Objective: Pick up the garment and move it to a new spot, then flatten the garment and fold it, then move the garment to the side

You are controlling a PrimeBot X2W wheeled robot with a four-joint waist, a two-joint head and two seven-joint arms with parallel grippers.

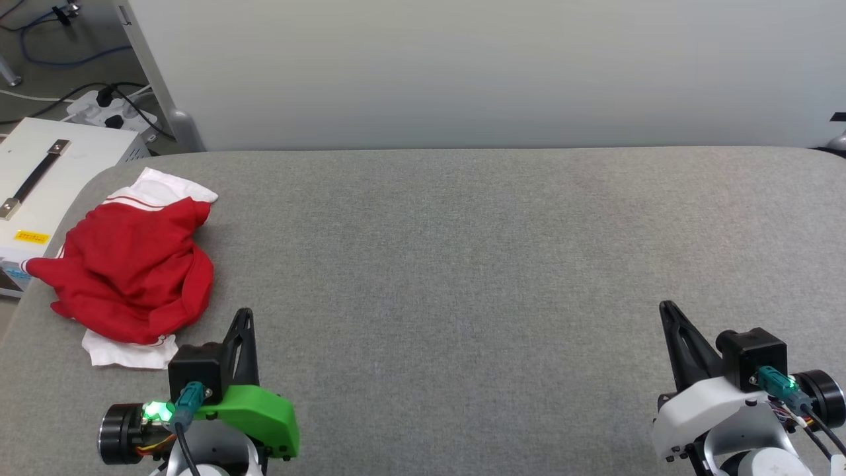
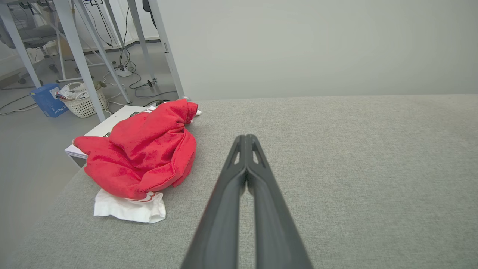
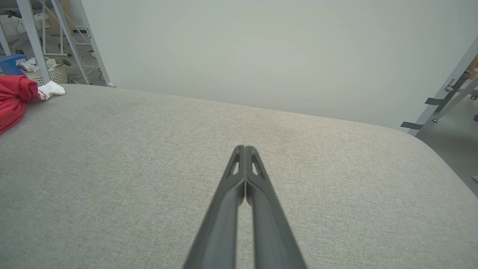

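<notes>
The garment (image 1: 135, 268) lies crumpled in a red heap with white sleeves poking out, at the far left of the grey table. From the left wrist the garment (image 2: 143, 151) sits ahead and to the left, and the right wrist catches the garment (image 3: 15, 99) at its far left edge. My left gripper (image 1: 244, 316) hovers just right of the heap, shut and empty, apart from the cloth; its tips (image 2: 246, 139) touch. Far across the table at the lower right, my right gripper (image 1: 666, 309) is shut too, with its tips (image 3: 244, 149) pressed together over bare cloth.
The grey padded table (image 1: 462, 264) stretches wide between both arms. A white case with a handle (image 1: 39, 178) stands beside the table's left edge, with cables and a power strip (image 1: 109, 109) behind it. A pale partition (image 1: 462, 73) backs the table.
</notes>
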